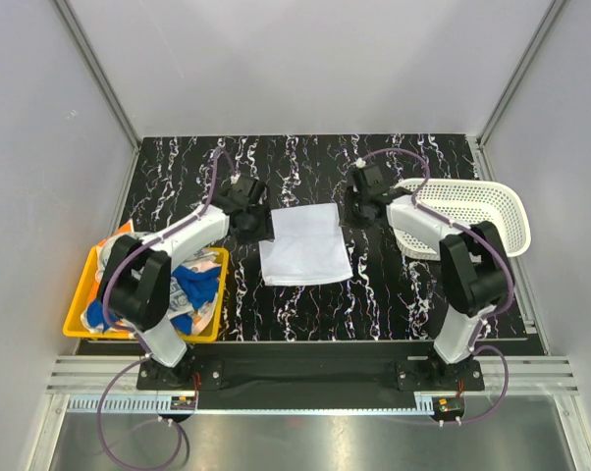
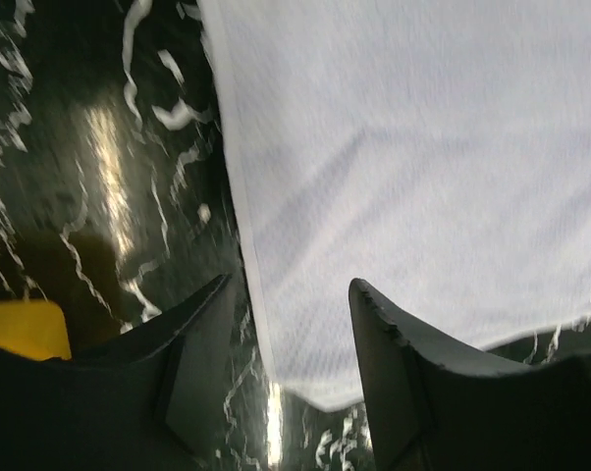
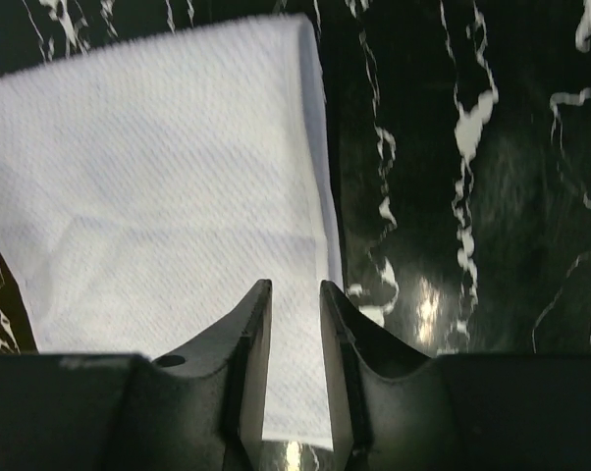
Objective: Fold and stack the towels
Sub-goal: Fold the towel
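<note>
The white towel (image 1: 305,247) lies flat in the middle of the counter (image 1: 178,177). At its far left corner the left gripper (image 2: 291,319) stands half open, holding nothing, the cloth's edge lying under the gap. At its far right corner the right gripper (image 3: 295,304) is barely parted with the towel's edge below its fingers; it pinches nothing. The heaped towels (image 1: 199,289) fill the yellow bin (image 1: 75,319) at the counter's near left corner

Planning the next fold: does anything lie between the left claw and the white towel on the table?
Nothing visible does. The left claw hangs open directly over the left edge of the white towel, above the marbled table. The yellow bin sits apart, near the left arm's base.
</note>
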Robot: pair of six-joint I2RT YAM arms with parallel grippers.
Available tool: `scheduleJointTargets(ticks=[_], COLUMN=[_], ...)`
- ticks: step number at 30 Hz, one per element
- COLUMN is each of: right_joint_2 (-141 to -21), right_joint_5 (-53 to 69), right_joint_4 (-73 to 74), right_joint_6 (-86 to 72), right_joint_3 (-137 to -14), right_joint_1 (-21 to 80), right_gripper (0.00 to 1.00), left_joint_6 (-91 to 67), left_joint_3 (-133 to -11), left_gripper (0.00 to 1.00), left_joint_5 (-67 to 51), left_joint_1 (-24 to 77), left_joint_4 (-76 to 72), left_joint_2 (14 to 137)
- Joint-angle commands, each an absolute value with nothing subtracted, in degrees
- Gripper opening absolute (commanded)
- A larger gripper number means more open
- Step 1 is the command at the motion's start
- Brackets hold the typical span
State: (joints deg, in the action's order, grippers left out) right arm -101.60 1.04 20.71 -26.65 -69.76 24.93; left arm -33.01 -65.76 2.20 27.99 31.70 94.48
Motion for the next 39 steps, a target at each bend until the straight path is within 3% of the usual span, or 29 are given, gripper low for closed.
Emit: scheduleJointTargets(ticks=[1, 11, 30, 34, 39], right_joint_2=[-105.9, -117.3, -123.0, -123.3, -123.2], right_joint_5=[-1.5, -0.1, 4.7, 5.3, 5.4], right_joint_4=[20.5, 25.0, 23.6, 23.3, 23.0], right_joint_6=[-22.5, -19.4, -20.6, -21.0, -21.4], right_joint_3=[-77.5, -92.1, -95.6, -96.0, -96.3], right_joint_1=[24.1, 22.1, 21.7, 21.7, 21.7], right_gripper=[0.34, 0.40, 0.43, 0.38, 0.22], left_joint_6=[-32.5, -30.6, -30.7, -30.8, -30.7], left_joint_3=[-72.4, -83.3, -87.2, -86.9, -87.3], left_gripper=[0.54, 0.51, 0.48, 0.47, 0.44], left_joint_5=[4.8, 2.7, 0.4, -1.0, -1.1], left_joint_1=[25.1, 20.5, 18.8, 18.7, 18.6], left_joint_4=[30.7, 31.4, 28.3, 27.6, 27.2], left_joint_2=[99.0, 110.4, 116.7, 117.2, 117.7])
